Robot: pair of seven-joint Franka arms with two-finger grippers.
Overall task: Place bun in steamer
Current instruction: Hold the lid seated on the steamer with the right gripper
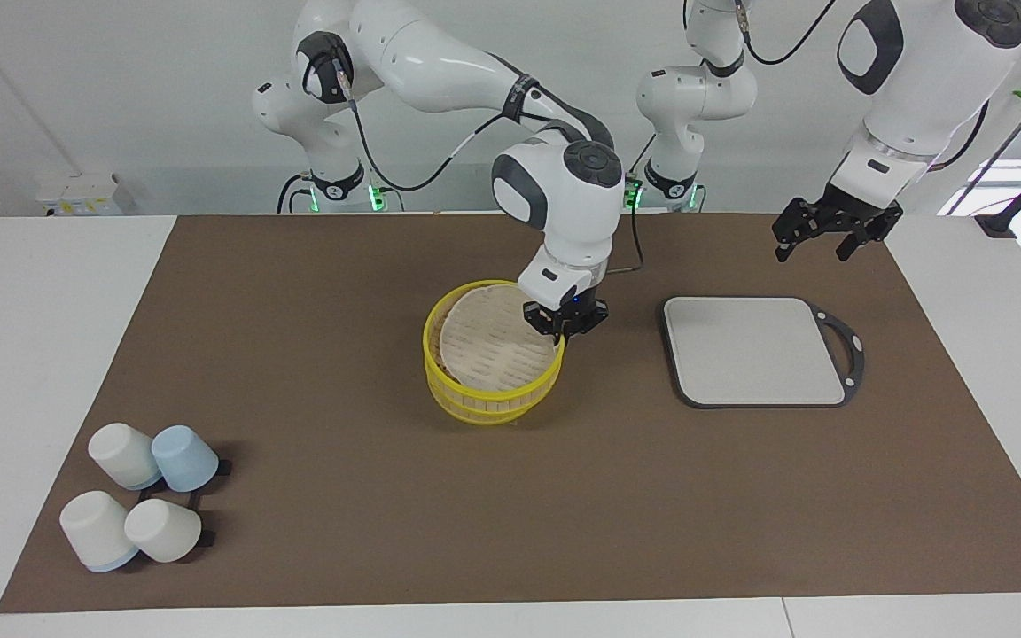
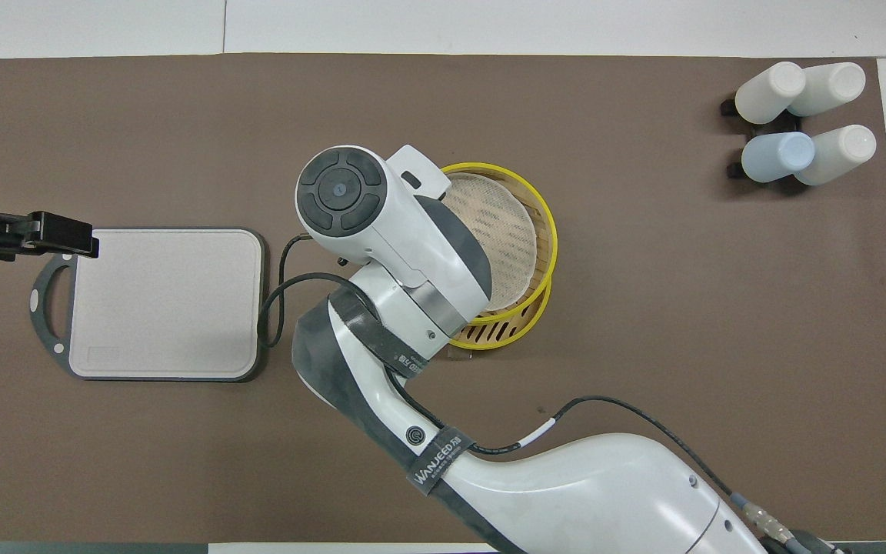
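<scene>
Here, at frame centre, my right claw (image 1: 565, 326) pinches the steamer's edge; my left claw (image 1: 834, 229), upper right, waits spread.

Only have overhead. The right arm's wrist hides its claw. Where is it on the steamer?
Observer: The right claw is down at the steamer rim, on the side toward the left arm's end of the table.
Operator: Top tier seated flat?
Observer: No. In the facing view it tilts, askew on the lower tier.
Operator: Left claw height?
Observer: The left claw hangs open, up in the air by the grey board, touching nothing. That arm waits.
</scene>
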